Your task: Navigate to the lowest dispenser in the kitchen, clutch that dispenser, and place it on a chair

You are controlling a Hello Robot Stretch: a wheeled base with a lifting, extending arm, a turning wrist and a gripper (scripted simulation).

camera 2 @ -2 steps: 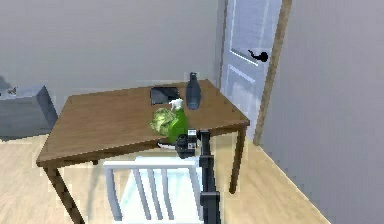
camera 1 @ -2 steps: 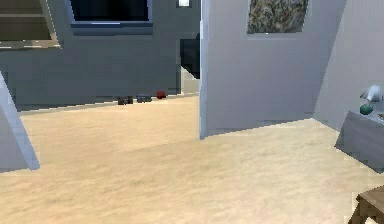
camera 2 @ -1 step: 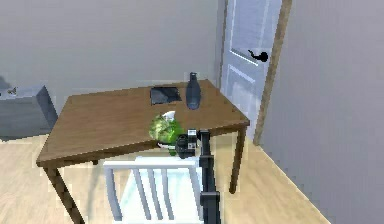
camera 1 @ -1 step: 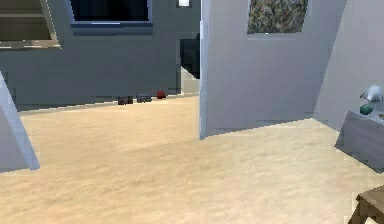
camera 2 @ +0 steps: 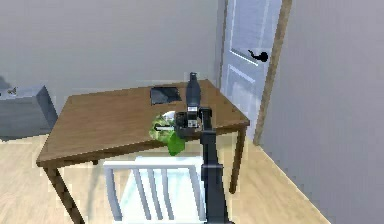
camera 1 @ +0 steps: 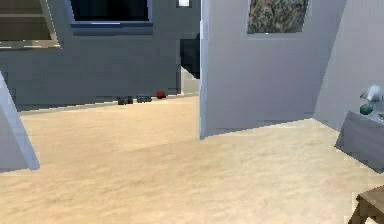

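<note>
In the arm side view the arm [camera 2: 212,175] rises from the bottom edge and ends over the near edge of the brown wooden table [camera 2: 100,115], with the gripper [camera 2: 176,126] at centre frame. A green rounded object [camera 2: 167,140] sits right at its fingers, lapping the table's edge. I take it for the dispenser, though its shape is too blobby to be sure (a dark upright bottle-like thing [camera 2: 191,88] farther up the tabletop is another candidate). With the tabletop behind it, I cannot tell whether the gripper holds anything. The white chair [camera 2: 150,185] lies just below and slightly left of the green object, at lower centre, so placing likely calls for only a short move down-frame.
</note>
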